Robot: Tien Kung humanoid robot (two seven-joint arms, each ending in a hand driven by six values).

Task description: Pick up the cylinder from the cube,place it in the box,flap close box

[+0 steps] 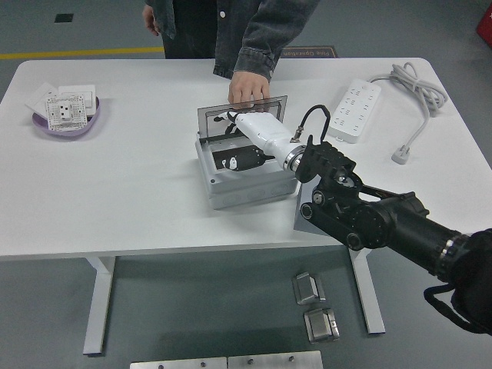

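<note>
The grey metal box (pixel 244 187) stands mid-table with its lid (pixel 265 108) upright at the back. My right hand (pixel 231 123), white with a black arm, reaches into the box from the right; its fingers are spread near the lid and hold nothing. The orange cylinder does not show; a dark shape (pixel 247 160) lies inside the box under my hand. A person's hand (pixel 247 90) rests on the lid's top edge. A dark grey block (pixel 301 209), probably the cube, is partly hidden under my forearm at the table's near edge.
A white power strip (pixel 354 109) with its cable and plug (pixel 401 156) lies at the back right. A purple bowl (pixel 46 127) with white socket plates sits at the far left. The person stands at the far side.
</note>
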